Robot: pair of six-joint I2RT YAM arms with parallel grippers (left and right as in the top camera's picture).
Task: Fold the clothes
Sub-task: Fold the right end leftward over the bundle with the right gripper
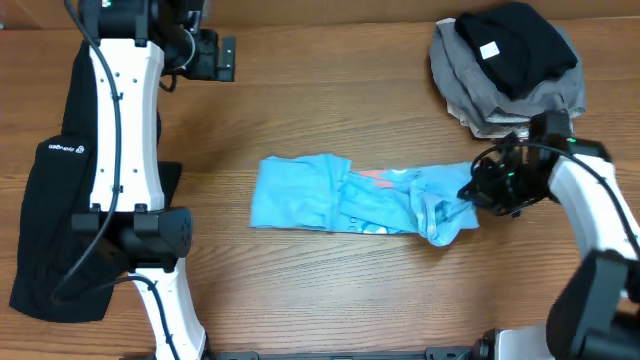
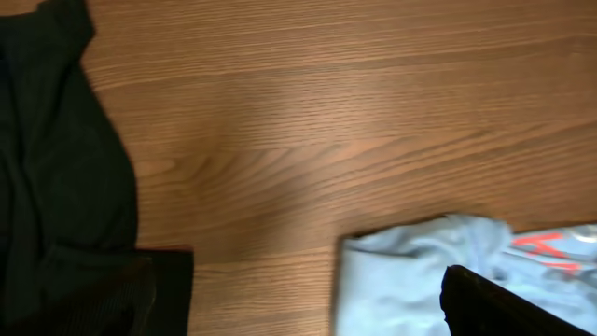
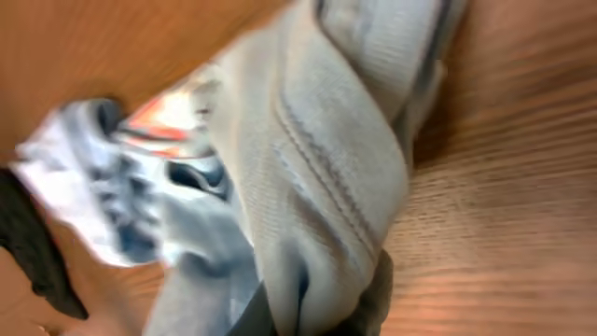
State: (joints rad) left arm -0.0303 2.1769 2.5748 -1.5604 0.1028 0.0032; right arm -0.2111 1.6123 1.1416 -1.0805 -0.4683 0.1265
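The jaws of the right gripper [image 1: 470, 193] were clamped on the bunched right end of the light blue T-shirt [image 1: 340, 195], which lay stretched across the middle of the worktop [image 1: 330, 110]. The left gripper [image 1: 224, 57] hung near the far edge, jaws apart, well clear of the shirt.

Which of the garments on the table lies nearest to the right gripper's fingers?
The light blue T-shirt in the middle; the right gripper grips its right end. The black garment lies at the left edge, the grey-and-black pile at the back.
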